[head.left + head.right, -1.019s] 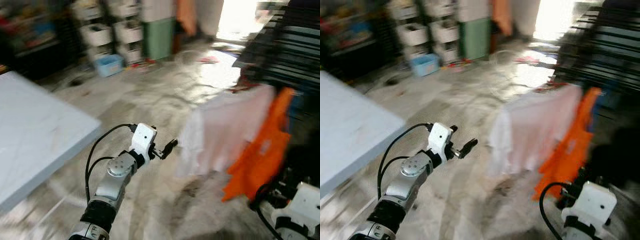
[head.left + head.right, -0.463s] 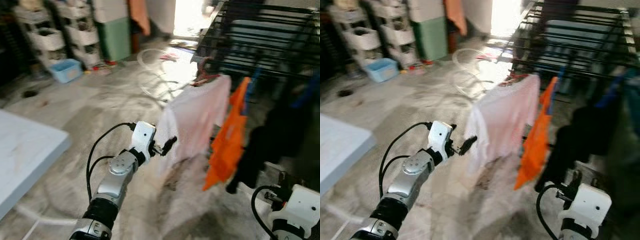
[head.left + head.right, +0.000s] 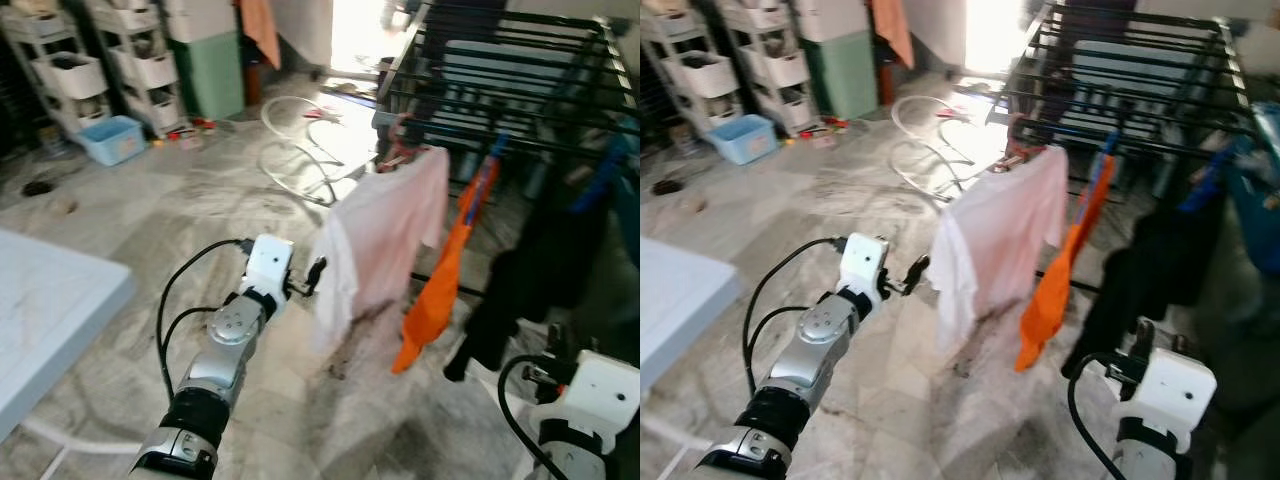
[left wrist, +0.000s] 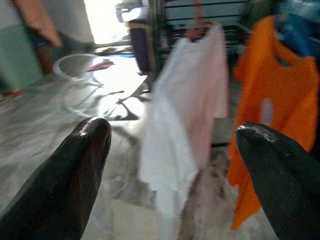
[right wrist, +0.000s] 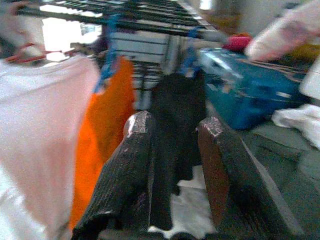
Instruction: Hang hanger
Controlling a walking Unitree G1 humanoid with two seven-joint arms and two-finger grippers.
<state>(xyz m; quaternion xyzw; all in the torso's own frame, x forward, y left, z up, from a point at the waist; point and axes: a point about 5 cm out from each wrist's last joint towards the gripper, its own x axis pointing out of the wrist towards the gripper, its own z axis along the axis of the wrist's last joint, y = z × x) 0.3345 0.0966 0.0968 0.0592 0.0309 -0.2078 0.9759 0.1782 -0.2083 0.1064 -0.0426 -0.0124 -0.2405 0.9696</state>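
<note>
Beyond the marble floor [image 3: 120,215], left hand [image 4: 172,150] gapes toward the pink shirt [image 4: 190,100]; right hand [image 5: 172,150] empty, slightly parted.

The rack [image 3: 520,70] was dark metal tubing with a dull sheen. From it hung soft matt cloth: a pale pink shirt [image 3: 385,235] on a reddish hanger [image 3: 400,150], beside it an orange shirt [image 3: 440,290], then a black garment [image 3: 530,270]. The floor [image 3: 150,200] under the rack was worn grey stone, glossy where daylight struck it. Near the pink shirt, the left gripper [image 4: 170,165] had smooth, slightly shiny black fingers [image 4: 65,180]; the right gripper [image 5: 172,170] had ribbed, scuffed ones [image 5: 125,175].
</note>
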